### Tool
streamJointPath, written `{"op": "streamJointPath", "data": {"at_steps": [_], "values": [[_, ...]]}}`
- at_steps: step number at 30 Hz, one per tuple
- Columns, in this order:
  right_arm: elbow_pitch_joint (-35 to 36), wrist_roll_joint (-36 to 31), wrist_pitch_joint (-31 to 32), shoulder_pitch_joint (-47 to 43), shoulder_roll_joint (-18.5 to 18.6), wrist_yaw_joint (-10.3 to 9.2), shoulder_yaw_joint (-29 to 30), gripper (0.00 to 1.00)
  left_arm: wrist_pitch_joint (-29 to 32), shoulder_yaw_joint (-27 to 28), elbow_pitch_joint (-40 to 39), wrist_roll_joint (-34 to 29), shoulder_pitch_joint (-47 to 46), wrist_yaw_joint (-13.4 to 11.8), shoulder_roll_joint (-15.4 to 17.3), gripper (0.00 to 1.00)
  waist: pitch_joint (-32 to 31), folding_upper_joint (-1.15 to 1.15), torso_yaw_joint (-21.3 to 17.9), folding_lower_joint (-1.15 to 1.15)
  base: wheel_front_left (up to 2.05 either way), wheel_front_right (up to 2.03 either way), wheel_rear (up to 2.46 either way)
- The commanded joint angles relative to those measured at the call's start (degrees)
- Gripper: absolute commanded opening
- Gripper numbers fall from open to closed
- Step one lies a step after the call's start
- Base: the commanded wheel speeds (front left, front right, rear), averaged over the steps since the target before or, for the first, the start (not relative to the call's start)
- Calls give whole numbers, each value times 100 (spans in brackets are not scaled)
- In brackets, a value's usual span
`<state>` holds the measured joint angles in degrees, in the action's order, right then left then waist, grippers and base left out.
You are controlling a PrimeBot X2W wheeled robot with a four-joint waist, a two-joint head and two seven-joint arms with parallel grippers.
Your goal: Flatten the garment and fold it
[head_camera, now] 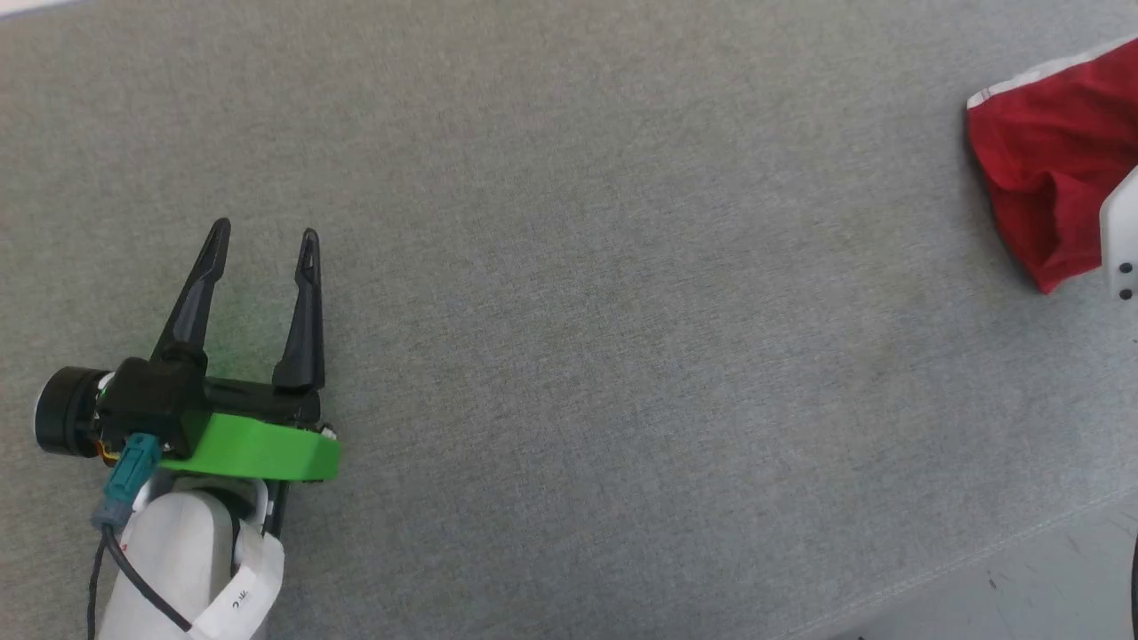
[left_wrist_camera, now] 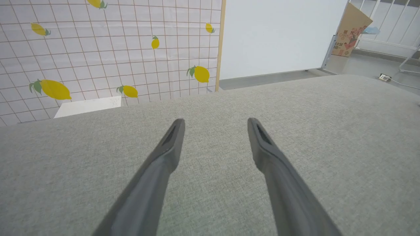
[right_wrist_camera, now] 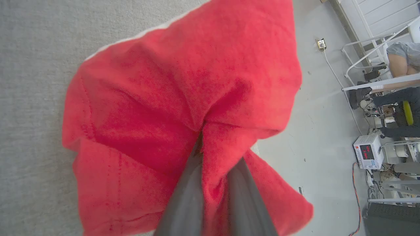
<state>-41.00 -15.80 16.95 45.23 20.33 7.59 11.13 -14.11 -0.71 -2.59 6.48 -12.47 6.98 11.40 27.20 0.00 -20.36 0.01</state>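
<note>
1. The garment [head_camera: 1049,169]: bright red shorts of soft, faintly napped fabric with a white trim band along the upper edge. In the head view they lie bunched at the far right edge, well apart from the left gripper. In the right wrist view [right_wrist_camera: 183,82] the cloth puckers into deep folds that converge on the fingers.
2. Right gripper [right_wrist_camera: 213,154]: two long, dark, smooth fingers drawn close together, pinching a ridge of the garment between them. The tips are buried in the cloth.
3. Right arm casing [head_camera: 1122,240]: pale, rounded shell with two small dark screws, overlapping the garment at the frame edge.
4. Left gripper [head_camera: 264,231]: dark tapered fingers spread wide in a V with nothing between them, mounted on a black block with a bright green plate. It is poised over the bare surface [left_wrist_camera: 215,121].
5. Work surface [head_camera: 622,311]: grey woven cloth, flat and matte, with a stitched seam along the lower right border.
6. Floor [head_camera: 1049,587]: pale grey and hard, lying beyond that seam.
7. Wall panel [left_wrist_camera: 98,49]: white grid tile pattern with yellow lemons.
8. Cardboard box [left_wrist_camera: 351,31]: brown and printed, leaning at the upper right.
</note>
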Motion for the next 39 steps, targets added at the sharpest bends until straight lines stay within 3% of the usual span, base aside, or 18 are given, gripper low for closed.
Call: {"op": "streamJointPath", "data": {"at_steps": [1,4,5,6,14,20,27,28,29,32,39], "values": [[-77,-94,-109,111,-65,-10,91,0,15,12,-25,-9,-84,-22,55,100,103,0,68,-1,0,0,0],[-208,-252,-309,159,-85,-10,242,0,7,4,-9,9,-69,-46,42,100,53,0,135,-1,0,0,0],[-249,-316,-347,156,-95,-10,292,46,0,-2,12,19,-55,-56,29,100,1,0,159,-1,0,0,0],[-278,-366,-364,144,-101,-10,326,100,-6,-7,30,29,-40,-63,15,100,-41,0,177,-1,0,0,0],[-247,-285,-1041,-105,96,-10,576,100,-74,-107,354,172,82,-103,-277,100,-766,0,528,-1,0,0,0],[161,498,-1710,-664,29,-10,337,100,-86,-97,599,332,311,-120,-546,100,-1493,0,919,-1,0,0,0],[1412,1659,-2278,-1899,-126,-10,-186,100,-87,-172,829,453,625,-86,-739,100,-2189,0,1484,-1,0,0,0],[1665,1780,-2319,-2142,-181,-10,-241,100,-88,-172,850,459,668,-88,-757,100,-2274,0,1568,-1,0,0,0],[2349,2068,-2417,-2759,-391,-10,-273,100,-88,-185,900,482,760,-92,-794,100,-2434,0,1778,-1,0,0,0],[3014,2225,-2577,-3318,-743,-10,-203,100,-88,-220,935,502,858,-97,-819,100,-2552,0,1953,-1,0,0,0],[3807,2212,-2816,-4223,-1409,-10,-148,100,-88,-336,1008,542,978,-87,-844,100,-2696,0,2268,-1,0,0,0]]}}
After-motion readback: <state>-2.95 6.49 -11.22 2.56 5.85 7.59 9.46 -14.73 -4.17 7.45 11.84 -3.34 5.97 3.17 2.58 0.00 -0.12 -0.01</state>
